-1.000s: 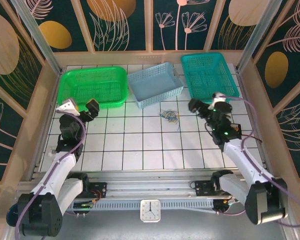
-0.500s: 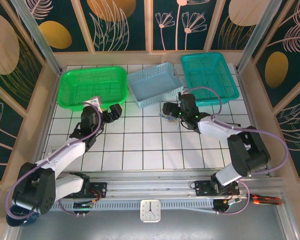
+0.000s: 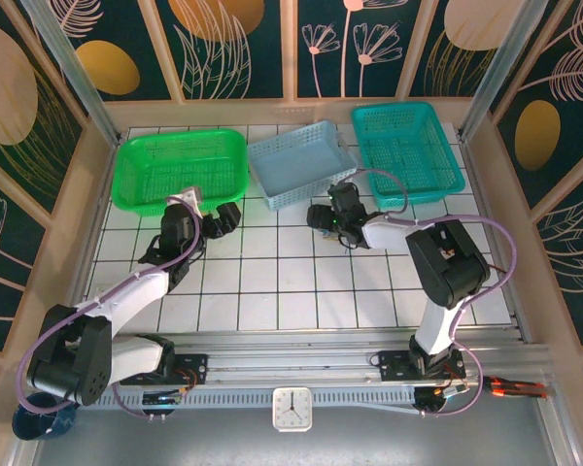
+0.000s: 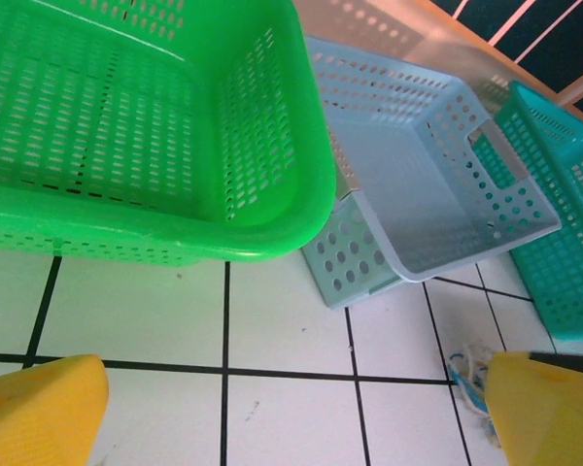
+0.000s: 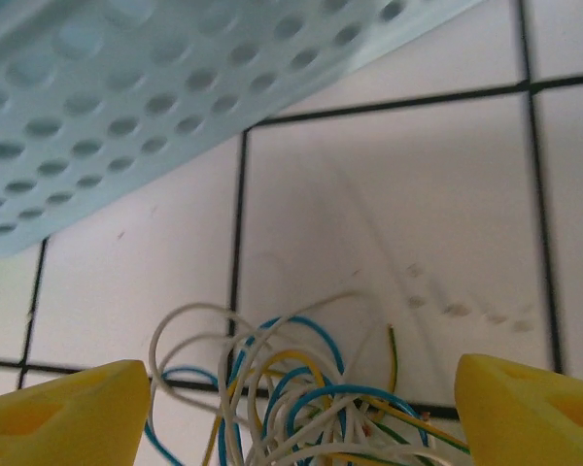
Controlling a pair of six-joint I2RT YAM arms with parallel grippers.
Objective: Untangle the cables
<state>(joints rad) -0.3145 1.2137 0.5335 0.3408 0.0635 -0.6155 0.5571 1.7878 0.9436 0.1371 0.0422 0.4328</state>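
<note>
The cables (image 5: pixel 306 403) are a small tangle of thin white, blue and yellow wires lying on the white tiles, just in front of the light blue basket (image 5: pixel 126 107). My right gripper (image 5: pixel 296 427) is open and low over them. Its yellow fingertips (image 5: pixel 58 417) stand on either side of the tangle, with the wires between them. From above, the right gripper (image 3: pixel 321 216) covers most of the tangle. My left gripper (image 4: pixel 291 417) is open over bare tile, with nothing between its fingers. One end of the cables (image 4: pixel 466 374) shows beside its right fingertip. The left gripper (image 3: pixel 223 216) sits left of centre.
Three baskets line the far side of the table: green (image 3: pixel 182 167), light blue (image 3: pixel 301 163) and teal (image 3: pixel 406 146). The light blue basket's near wall (image 4: pixel 355 257) stands close behind the cables. The green basket's rim (image 4: pixel 272 233) is just ahead of my left gripper.
My right arm has swung left from the table's right side to the cables, and its jaws have narrowed slightly. My left arm has reached rightward toward the centre, still open.
</note>
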